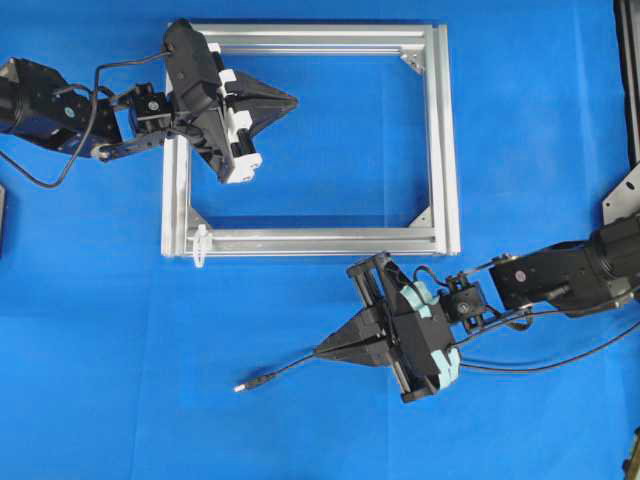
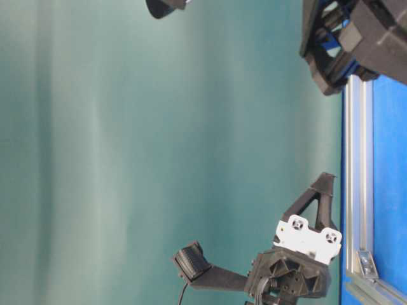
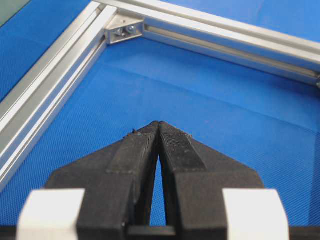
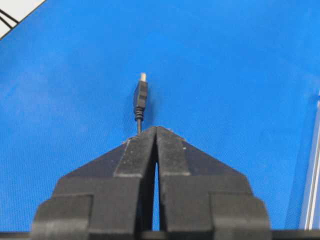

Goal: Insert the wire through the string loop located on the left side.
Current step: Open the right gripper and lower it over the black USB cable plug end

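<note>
Shut above the wire [image 1: 285,370], right claw [image 1: 322,351] below the frame [image 1: 440,140], left claw [image 1: 290,100] clenched empty inside it.

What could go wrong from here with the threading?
1. The right end effector has yet to pinch the wire; if it does so well behind the plug, the free end may droop or swing and miss.
2. The string loop is tiny and hangs at the frame corner; a slight misalignment may hit metal.
3. The left end effector is shut, away from the loop, not steadying it.
</note>
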Robot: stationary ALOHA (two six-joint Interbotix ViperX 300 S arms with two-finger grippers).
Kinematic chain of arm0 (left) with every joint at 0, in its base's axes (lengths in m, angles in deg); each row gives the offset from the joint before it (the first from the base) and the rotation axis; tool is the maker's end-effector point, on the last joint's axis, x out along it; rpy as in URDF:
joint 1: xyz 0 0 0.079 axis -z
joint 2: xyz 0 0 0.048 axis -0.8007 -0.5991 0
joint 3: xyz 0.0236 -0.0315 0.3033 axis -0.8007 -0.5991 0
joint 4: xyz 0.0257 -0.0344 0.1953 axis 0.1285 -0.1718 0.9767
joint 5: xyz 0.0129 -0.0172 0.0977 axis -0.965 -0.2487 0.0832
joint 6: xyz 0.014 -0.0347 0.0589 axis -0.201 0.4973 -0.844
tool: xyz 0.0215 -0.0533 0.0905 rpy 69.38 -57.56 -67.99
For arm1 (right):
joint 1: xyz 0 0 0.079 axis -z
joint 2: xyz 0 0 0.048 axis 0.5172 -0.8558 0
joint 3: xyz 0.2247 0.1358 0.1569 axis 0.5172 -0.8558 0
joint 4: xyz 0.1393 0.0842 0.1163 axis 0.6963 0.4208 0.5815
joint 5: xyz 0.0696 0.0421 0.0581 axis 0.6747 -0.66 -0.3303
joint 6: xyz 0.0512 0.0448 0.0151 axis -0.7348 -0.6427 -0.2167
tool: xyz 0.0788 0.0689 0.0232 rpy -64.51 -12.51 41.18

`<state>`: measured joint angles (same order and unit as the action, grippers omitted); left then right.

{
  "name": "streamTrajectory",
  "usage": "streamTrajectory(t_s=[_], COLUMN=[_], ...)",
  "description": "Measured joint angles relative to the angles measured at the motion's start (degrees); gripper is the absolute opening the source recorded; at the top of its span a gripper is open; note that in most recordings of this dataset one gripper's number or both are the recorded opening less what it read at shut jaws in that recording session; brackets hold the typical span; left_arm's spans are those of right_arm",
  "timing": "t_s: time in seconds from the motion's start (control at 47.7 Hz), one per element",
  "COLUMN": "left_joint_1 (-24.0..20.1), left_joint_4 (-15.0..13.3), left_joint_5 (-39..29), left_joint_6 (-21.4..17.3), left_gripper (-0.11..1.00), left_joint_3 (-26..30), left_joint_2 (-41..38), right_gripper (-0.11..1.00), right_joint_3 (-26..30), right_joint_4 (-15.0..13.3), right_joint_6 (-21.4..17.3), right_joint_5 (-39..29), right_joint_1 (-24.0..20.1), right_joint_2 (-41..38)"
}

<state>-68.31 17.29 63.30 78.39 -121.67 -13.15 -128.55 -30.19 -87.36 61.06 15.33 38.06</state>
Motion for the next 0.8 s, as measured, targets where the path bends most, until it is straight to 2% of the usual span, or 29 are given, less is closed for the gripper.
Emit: streamTrajectory(t_s=[0.105, 0.314, 0.377, 0.482, 0.629, 0.796], left_joint_1=[0.0, 0.0, 0.0, 0.0, 0.0, -0.1], left_joint_4=[0.0, 0.0, 0.0, 0.1, 0.1, 0.1], left_joint_5=[-0.1, -0.1, 0.0, -0.1, -0.1, -0.1], left_joint_6=[0.0, 0.0, 0.0, 0.1, 0.1, 0.0], left_gripper=[0.00, 0.00, 0.00, 0.00, 0.00, 0.00], left_joint_3=[0.0, 0.0, 0.0, 0.0, 0.0, 0.0], left_joint_2=[0.0, 0.0, 0.0, 0.0, 0.0, 0.0], right_gripper=[0.16, 0.78, 0.91, 0.86, 0.88, 0.87], right_joint_3=[0.0, 0.1, 0.0, 0.0, 0.1, 1.7], right_joint_4=[0.0, 0.0, 0.1, 0.1, 0.4, 1.1], right_joint_6=[-0.4, -2.0, -2.0, -2.1, -2.1, -2.5], right_joint_5=[0.1, 0.9, 1.0, 1.0, 1.1, 2.6], right_joint_1=[0.0, -0.1, 0.0, 0.0, 0.0, -0.1], right_joint_2=[0.0, 0.0, 0.0, 0.1, -0.4, -4.7])
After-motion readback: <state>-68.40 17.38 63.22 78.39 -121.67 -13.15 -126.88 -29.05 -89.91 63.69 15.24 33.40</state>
